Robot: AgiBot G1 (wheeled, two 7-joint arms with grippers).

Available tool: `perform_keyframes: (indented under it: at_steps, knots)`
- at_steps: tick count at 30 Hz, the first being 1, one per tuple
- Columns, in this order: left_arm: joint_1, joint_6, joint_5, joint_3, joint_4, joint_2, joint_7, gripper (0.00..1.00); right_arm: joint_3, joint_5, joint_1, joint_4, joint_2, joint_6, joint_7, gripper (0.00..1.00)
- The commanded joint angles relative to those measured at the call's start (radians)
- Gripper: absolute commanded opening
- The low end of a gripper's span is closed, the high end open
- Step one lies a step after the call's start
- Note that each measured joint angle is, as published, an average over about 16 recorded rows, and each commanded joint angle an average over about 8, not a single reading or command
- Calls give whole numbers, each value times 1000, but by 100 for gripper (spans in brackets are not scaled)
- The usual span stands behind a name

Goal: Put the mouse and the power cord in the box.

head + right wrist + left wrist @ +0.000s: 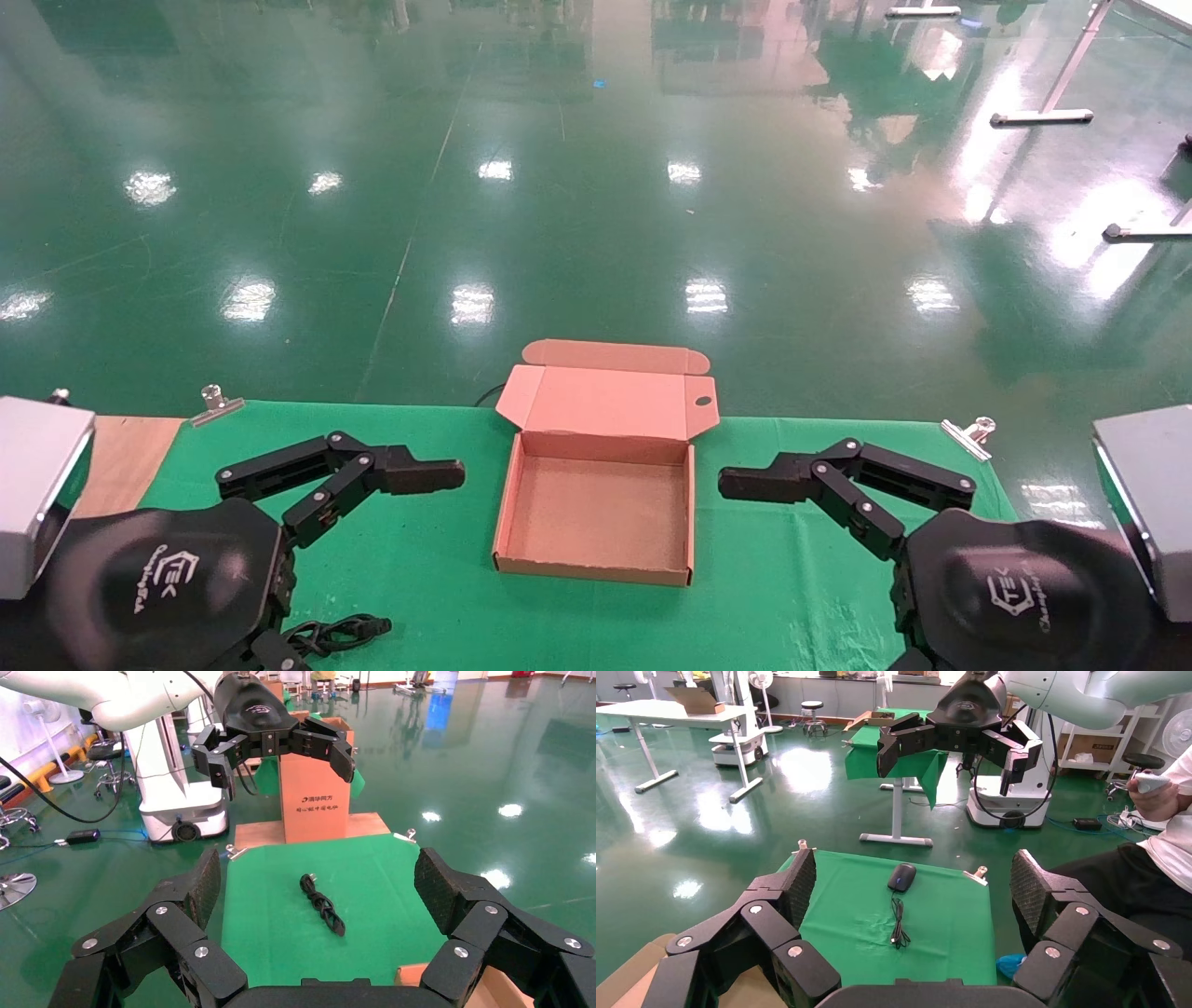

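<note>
Glossy green floor [596, 186] with ceiling-light glare. Green cloth [419, 559] clipped over the table. White tables [673, 713], stools [812, 706], fan [1179, 734] behind.

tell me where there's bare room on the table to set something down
Free: green cloth between the left gripper and the box, between the box and the right gripper, and the strip in front of the box. The box floor is bare too. Crowded: the near-left corner, where the power cord lies by the left arm.

The box [596, 508] sits between the 2 claws, left gripper [424, 473] and right gripper [745, 483]; the power cord [340, 634] lies by the left one.
</note>
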Motion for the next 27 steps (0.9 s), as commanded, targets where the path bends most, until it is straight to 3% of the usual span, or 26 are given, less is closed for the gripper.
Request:
perform_keyframes:
  at_steps: [1,22,27]
  knots:
    - [0,0,0,0,0,0,0,100,0,0,0,0,0,0,0,100]
    - [1,0,2,1,0,0,-1,100,-3,-3,2,-2,-2,2,-2,100]
    - [3,2,61,41,32,19,-9,100,-10,-56,-3,-11,9,-4,-48,100]
